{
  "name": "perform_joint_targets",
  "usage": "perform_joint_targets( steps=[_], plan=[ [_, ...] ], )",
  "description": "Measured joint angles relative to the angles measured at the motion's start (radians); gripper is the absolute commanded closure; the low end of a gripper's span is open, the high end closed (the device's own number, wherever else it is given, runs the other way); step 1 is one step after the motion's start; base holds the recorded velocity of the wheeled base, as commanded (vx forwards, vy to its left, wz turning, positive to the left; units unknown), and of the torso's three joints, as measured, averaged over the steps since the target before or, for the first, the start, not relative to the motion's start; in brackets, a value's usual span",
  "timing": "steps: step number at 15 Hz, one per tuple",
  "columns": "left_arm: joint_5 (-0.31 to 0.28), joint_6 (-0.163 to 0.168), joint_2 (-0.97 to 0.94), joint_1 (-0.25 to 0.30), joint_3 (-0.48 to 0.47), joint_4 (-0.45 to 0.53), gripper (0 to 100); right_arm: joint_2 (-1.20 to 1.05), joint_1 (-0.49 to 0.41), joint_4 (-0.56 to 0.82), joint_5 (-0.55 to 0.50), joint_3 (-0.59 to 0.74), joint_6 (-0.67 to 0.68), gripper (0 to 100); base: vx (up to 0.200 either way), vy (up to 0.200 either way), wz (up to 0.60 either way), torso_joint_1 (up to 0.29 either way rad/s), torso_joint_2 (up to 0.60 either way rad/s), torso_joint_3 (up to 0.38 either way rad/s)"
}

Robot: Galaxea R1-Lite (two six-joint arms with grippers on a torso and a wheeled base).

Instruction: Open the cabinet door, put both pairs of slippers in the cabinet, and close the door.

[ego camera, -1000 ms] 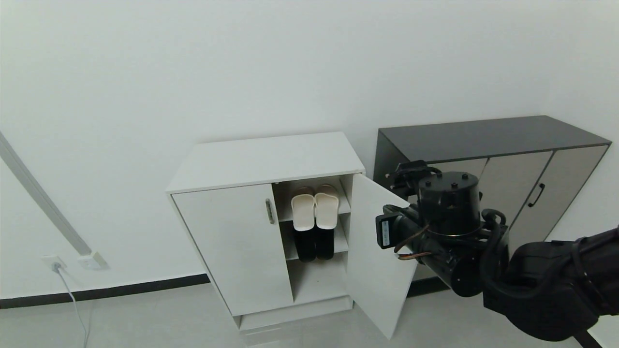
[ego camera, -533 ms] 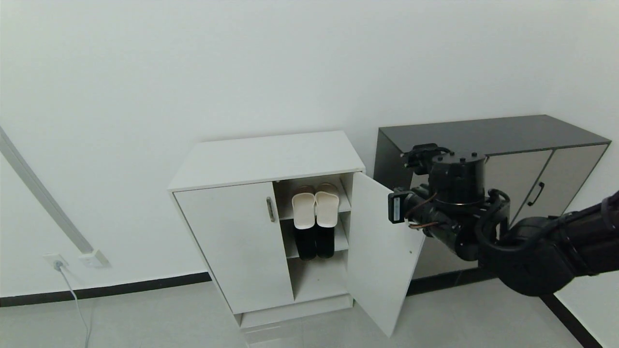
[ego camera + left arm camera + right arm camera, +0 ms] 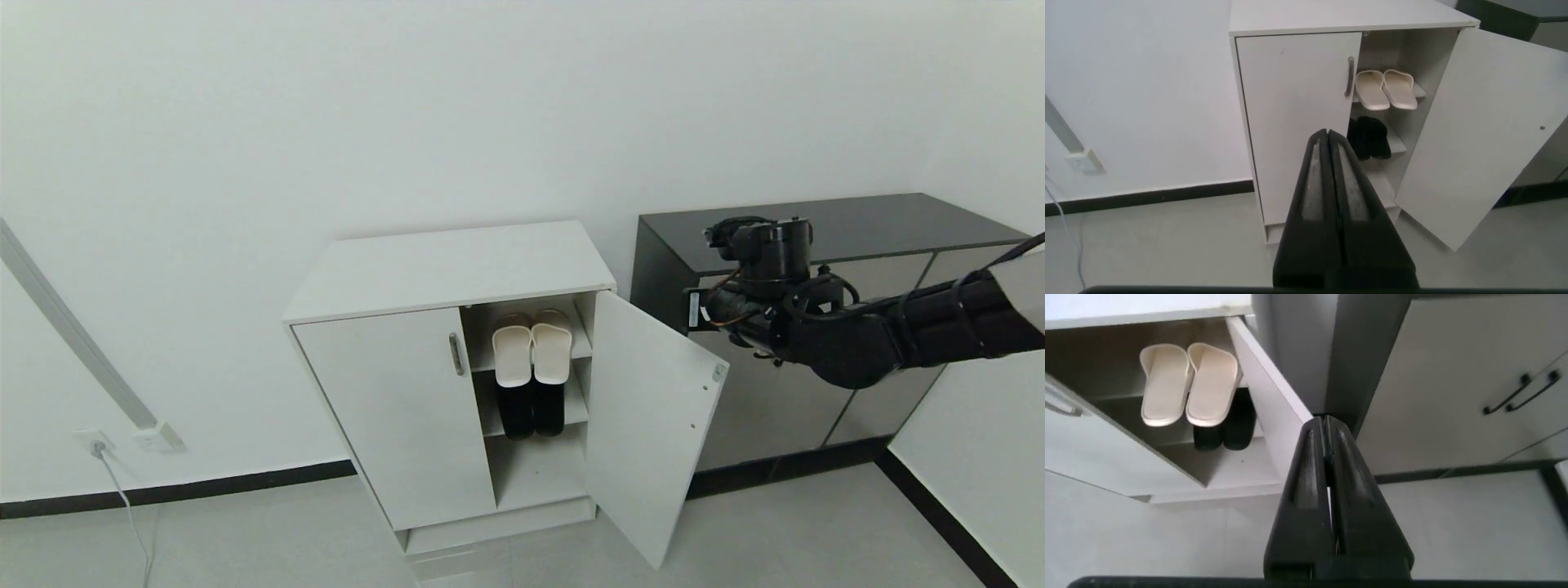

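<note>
White two-door cabinet (image 3: pixel 445 269) stands against the wall, just beside a dark cabinet (image 3: pixel 824 220).

Left door (image 3: pixel 400 416): closed, with a slim metal handle (image 3: pixel 454 355) at its inner edge. Right door (image 3: pixel 649 425): swung wide open, plain inner face showing.

White slippers (image 3: pixel 531 353): a pair lying side by side on the top shelf, their near ends overhanging its front edge. Black slippers (image 3: pixel 532 411): a pair side by side on the middle shelf, directly beneath the white pair.

Right arm (image 3: pixel 857 335) is held out past the open door's top outer corner, in front of the dark cabinet. Right gripper (image 3: pixel 1323 423): fingers pressed together, nothing between them. Left gripper (image 3: pixel 1327 135): fingers likewise pressed flat together and empty, pointing toward the closed left door from well back.
</note>
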Motion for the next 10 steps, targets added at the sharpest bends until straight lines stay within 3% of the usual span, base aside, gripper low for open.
perform_joint_targets(
  steps=[10],
  plan=[
    [0.0, -0.001, 0.0, 0.0, 0.0, 0.0, 100, 0.162, -0.099, 0.014, 0.06, -0.092, 0.036, 100, 0.0, 0.0, 0.0, 0.0, 0.0, 0.0]
  ],
)
